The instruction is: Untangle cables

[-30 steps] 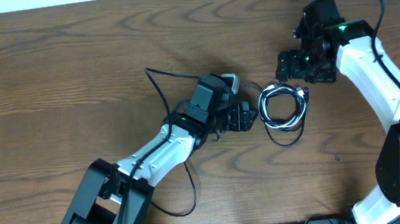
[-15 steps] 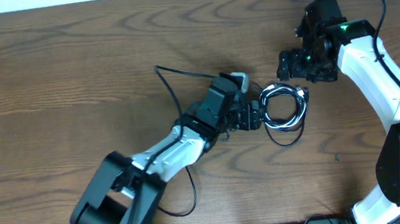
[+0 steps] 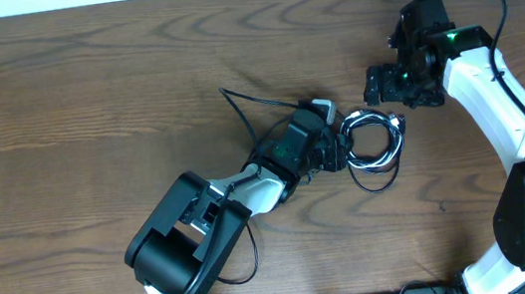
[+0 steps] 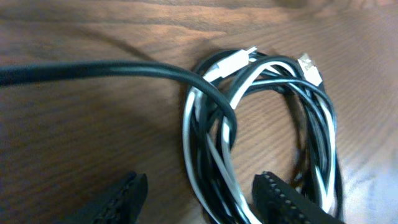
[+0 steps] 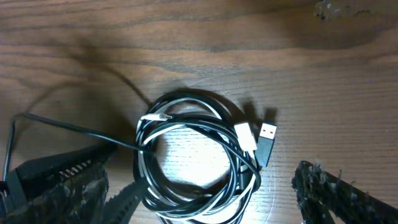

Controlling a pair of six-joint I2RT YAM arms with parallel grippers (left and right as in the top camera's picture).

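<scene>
We're at grasp step: left jaws released, straddling cables (image 4: 211,180) mid-counter (image 3: 85,88); right jaws released, empty. Next we likely clench one strand, pull apart.

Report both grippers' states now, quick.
Left gripper: open, jaws on either side of the cables, not clamped on them.
Right gripper: open, holding nothing, above the cables.

Cables (image 5: 193,168): black strands plus one white strand, looped as coil. White plug (image 5: 245,135), black plug (image 5: 266,142) with silver tip, on coil's rim. Table (image 3: 85,88) beneath coil: dark brown wood grain. Left arm (image 3: 247,184), right arm (image 3: 488,104) flanking coil: white shells, black joints.
</scene>
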